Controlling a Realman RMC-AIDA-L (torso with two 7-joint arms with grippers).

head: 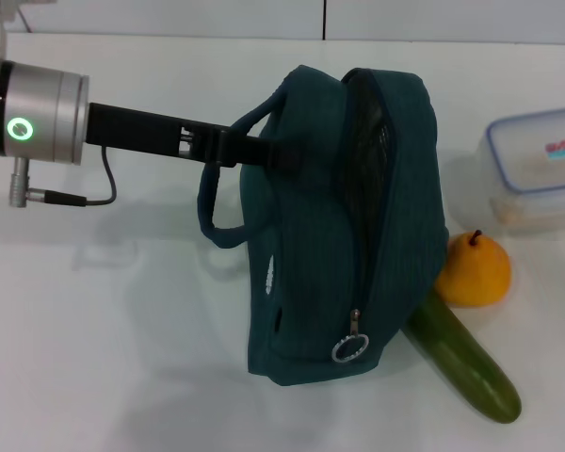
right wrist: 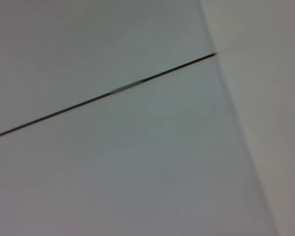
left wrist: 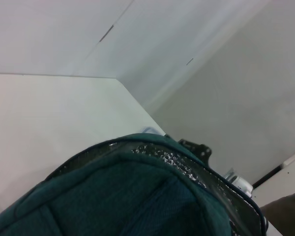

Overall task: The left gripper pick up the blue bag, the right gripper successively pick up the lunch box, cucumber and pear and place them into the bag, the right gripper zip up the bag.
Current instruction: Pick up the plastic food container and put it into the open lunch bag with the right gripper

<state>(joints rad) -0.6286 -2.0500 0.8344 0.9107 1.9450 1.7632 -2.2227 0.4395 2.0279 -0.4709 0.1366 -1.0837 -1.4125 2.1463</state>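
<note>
The left gripper [head: 264,151] is pinching a handle of the blue bag [head: 344,226], its unzipped mouth facing the lunch box [head: 537,165] at the bench's right edge; the right gripper is not showing.

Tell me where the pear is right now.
In the head view the pear sits on the table's right side, beside the blue bag, just in front of the lunch box, by the cucumber's far end.

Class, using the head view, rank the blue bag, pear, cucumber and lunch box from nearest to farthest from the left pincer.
1. Blue bag: left pincer at its handle.
2. Pear: right of the bag.
3. Cucumber: lower right; too close to the pear to call.
4. Lunch box: far right.
</note>
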